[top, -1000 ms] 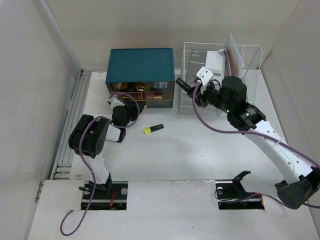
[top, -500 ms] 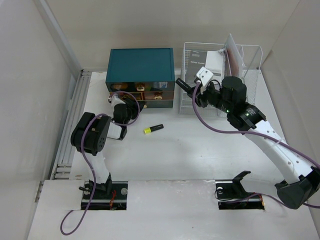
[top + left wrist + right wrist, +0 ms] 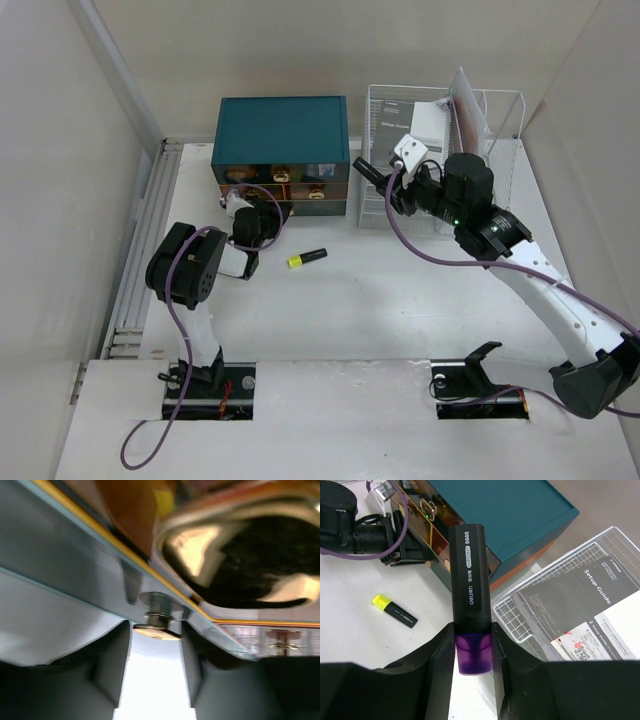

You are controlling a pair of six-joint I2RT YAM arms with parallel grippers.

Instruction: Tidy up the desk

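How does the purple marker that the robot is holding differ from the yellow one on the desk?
The purple highlighter is clamped at its purple end between the jaws of the right gripper, off the desk. The yellow highlighter lies flat on the desk, with nothing touching it. The coloured end is purple on one and yellow on the other. Both have black barrels.

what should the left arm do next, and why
Probably pull the drawer knob back: the fingers of the left gripper flank it closely, the teal drawer box looks shut, and the right gripper holds a purple highlighter needing a place.
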